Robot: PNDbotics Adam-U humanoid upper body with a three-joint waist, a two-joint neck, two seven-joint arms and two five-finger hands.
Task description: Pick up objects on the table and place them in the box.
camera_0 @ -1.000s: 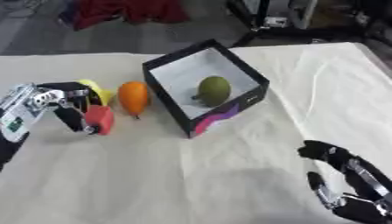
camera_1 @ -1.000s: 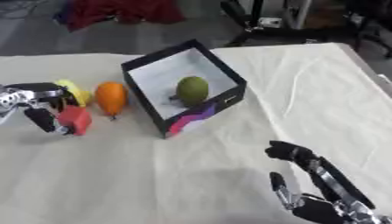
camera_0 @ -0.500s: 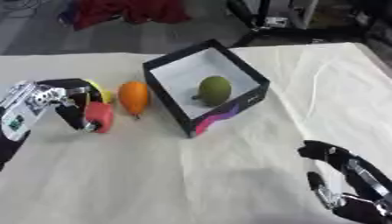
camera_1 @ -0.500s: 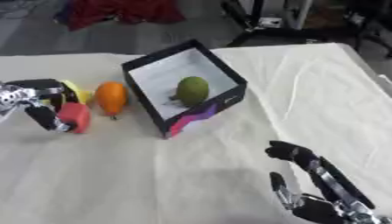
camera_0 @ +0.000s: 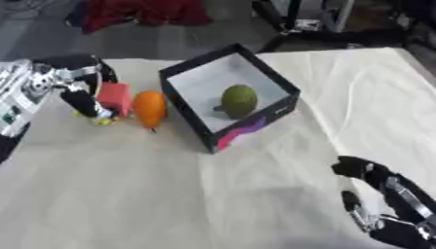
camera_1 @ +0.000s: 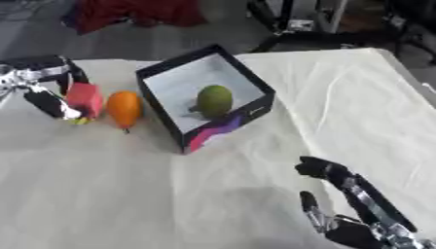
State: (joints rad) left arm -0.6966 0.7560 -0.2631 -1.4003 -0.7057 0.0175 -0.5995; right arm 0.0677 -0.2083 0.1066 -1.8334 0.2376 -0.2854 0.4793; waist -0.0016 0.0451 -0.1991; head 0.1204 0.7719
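Observation:
My left hand is at the left, its fingers and thumb curled round a red block that it holds just off the cloth. A small yellow thing shows under its fingertips. Right beside the block lies an orange fruit. A black box with a white inside stands in the middle, and a green fruit lies in it. My right hand rests open at the lower right, fingers pointing left, holding nothing.
A cream cloth covers the table. Behind the table's far edge lie a red bundle on the floor and dark equipment. The box's near corner carries a pink and purple pattern.
My left hand has lifted the red block up and a little toward the far side, level with the orange fruit. The right hand, box and fruits have not moved.

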